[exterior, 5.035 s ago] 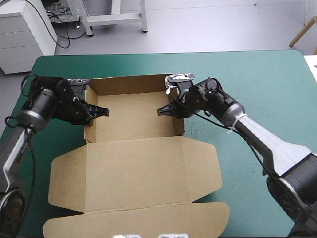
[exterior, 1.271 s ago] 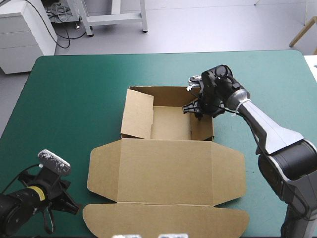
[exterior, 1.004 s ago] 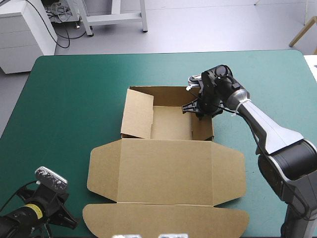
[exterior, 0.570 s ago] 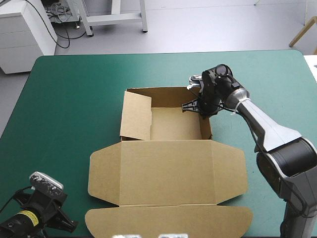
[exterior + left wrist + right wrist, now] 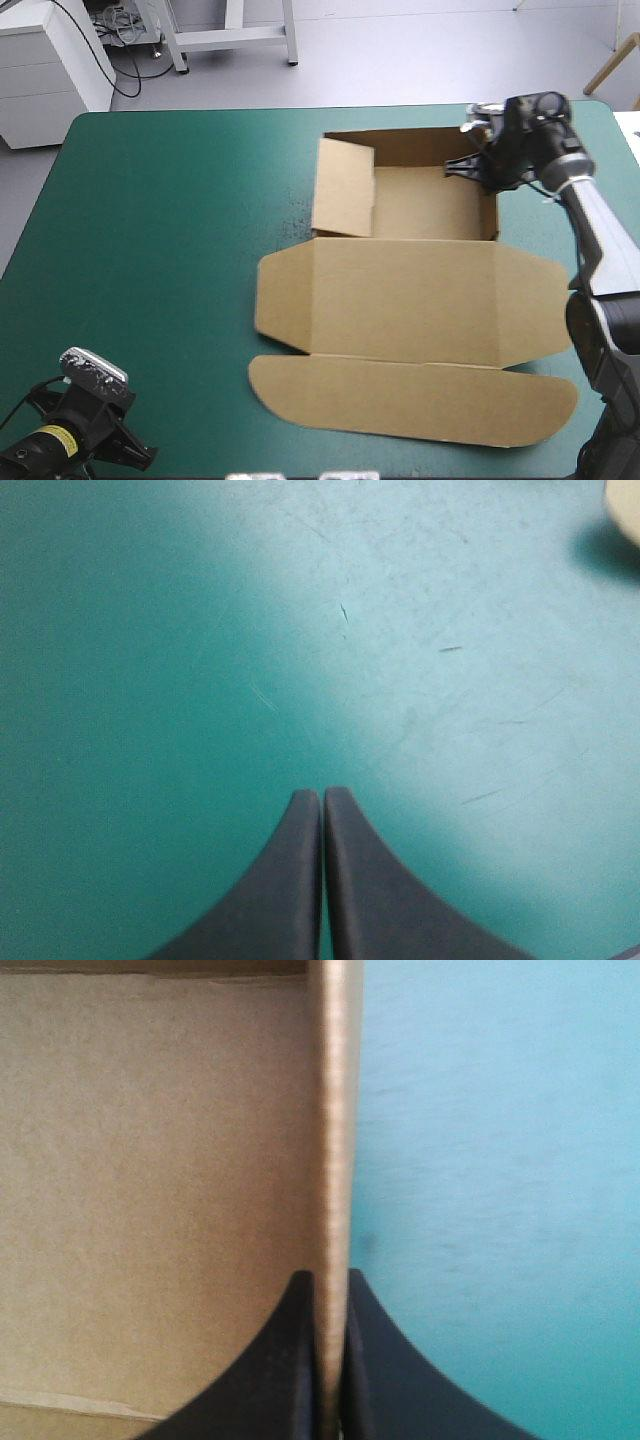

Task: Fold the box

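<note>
The box (image 5: pixel 410 300) lies on the table's right half, an open tray toward the far edge with its lid flat on the teal-green cover (image 5: pixel 150 250). The right gripper (image 5: pixel 476 168) is at the tray's right wall.

Left wrist view: the left gripper (image 5: pixel 322 792) is closed on nothing, over bare cover.

Right wrist view: the right gripper pinches the upright wall (image 5: pixel 335 1110).

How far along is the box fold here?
Done: the box has its back and right walls raised. In hand: the right end effector is shut on the right wall. To do: the left flap leans inward untucked, the lid lies flat. The left end effector is shut over bare cover.
</note>
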### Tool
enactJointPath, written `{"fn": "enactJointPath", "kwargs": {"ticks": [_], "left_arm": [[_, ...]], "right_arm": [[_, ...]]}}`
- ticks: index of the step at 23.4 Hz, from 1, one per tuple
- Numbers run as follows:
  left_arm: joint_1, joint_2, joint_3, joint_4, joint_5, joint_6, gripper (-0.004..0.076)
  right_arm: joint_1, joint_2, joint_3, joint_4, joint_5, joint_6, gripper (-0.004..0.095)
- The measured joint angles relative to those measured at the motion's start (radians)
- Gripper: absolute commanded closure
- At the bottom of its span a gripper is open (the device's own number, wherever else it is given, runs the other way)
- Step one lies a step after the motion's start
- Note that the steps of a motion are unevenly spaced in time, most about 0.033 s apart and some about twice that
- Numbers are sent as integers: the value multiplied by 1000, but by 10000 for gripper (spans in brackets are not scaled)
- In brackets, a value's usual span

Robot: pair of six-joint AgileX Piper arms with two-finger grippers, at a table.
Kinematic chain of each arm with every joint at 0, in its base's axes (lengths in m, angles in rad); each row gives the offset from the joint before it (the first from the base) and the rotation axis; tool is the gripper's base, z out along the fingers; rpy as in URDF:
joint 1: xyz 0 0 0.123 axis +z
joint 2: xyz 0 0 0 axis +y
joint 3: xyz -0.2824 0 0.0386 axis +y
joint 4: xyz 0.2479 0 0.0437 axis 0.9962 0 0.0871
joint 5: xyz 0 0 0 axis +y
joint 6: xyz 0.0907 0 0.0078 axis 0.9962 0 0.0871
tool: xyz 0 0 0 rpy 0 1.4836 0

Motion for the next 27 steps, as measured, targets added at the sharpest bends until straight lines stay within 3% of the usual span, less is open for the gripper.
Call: {"fn": "enactJointPath", "kwargs": {"ticks": [7, 10, 14, 17, 27], "left_arm": [[0, 0, 1, 0, 0, 0, 734], [0, 0, 1, 1, 0, 0, 734], [0, 0, 1, 1, 0, 0, 734], [0, 0, 1, 1, 0, 0, 734], [0, 0, 1, 1, 0, 0, 734]], "right_arm": [[-516, -3, 0, -19, 5, -102, 927], [-625, 3, 0, -14, 8, -95, 915], [-645, 8, 0, -33, 10, -98, 679], [-645, 8, 0, -32, 11, -100, 577], [-645, -34, 0, -29, 12, -102, 571]]}}
